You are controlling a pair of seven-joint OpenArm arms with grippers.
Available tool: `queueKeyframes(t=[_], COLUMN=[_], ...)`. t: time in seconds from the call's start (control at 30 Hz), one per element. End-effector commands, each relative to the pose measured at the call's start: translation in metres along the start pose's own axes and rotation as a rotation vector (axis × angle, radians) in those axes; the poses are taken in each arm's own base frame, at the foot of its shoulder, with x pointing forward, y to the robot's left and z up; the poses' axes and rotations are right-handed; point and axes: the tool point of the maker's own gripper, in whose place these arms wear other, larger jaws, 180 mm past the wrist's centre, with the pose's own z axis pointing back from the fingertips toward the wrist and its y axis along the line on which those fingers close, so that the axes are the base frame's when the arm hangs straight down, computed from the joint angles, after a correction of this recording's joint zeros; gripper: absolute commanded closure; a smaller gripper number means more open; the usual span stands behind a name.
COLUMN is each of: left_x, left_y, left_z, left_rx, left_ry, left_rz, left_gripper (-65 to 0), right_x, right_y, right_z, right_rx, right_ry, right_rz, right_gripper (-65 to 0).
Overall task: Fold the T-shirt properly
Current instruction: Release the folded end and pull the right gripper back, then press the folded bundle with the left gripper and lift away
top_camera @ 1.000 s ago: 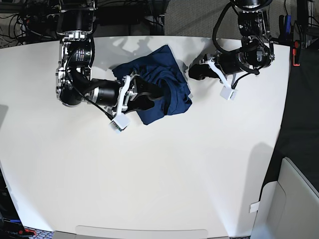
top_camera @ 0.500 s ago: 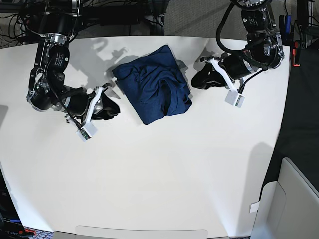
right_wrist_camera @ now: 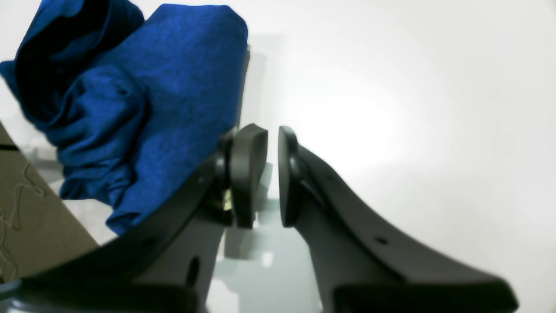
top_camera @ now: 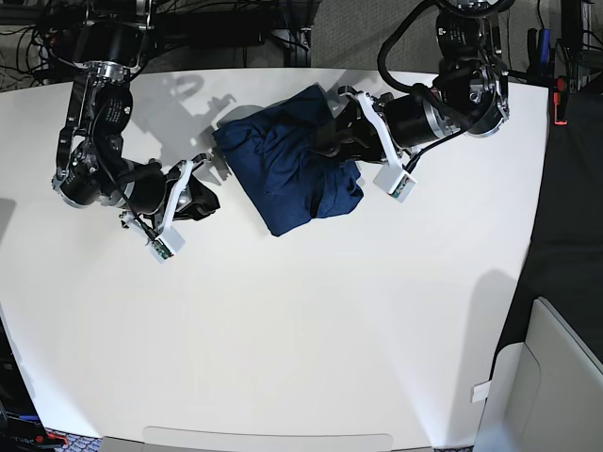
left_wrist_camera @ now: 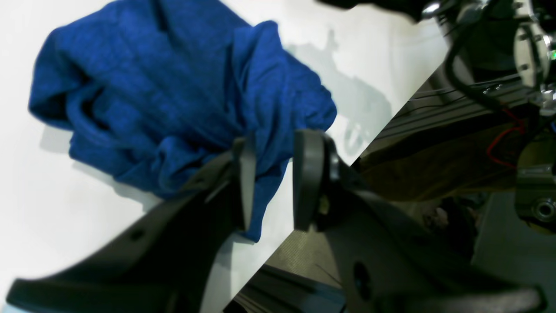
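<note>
L gripper point(top_camera: 332, 137) over bunched T-shirt point(top_camera: 283, 174); R gripper point(top_camera: 209, 193) beside it.

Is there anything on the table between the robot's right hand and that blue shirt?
No. In the base view, only bare white table separates the right hand from the T-shirt; the right wrist view shows the same.
</note>
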Motion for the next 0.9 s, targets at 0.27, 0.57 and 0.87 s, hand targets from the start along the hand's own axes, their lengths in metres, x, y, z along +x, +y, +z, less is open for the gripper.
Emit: queueKeyframes(t=[0.27,0.57,0.87], left_x=[0.055,0.047,0.049], left_y=[-0.007,-0.016,-0.023], left_z=[-0.008,-0.037,-0.051], left_rx=[-0.034,-0.041,-0.007], left_ry=[-0.112,-0.032,-0.041], left_rz=[-0.123,-0.197,-0.295], left_gripper=[-17.5,-21.9,-30.8], right_x=[0.002,-0.007,-0.015], right_y=[-0.007,-0.023,-0.032], right_z=[0.005,0.016,0.024], right_rx=[-0.039,-0.086,-0.113], right_ry=[-0.007,-0.041,-0.050], right_rz=[0.016,-0.070,-0.112], right_gripper=[-11.4,-11.4,-11.4])
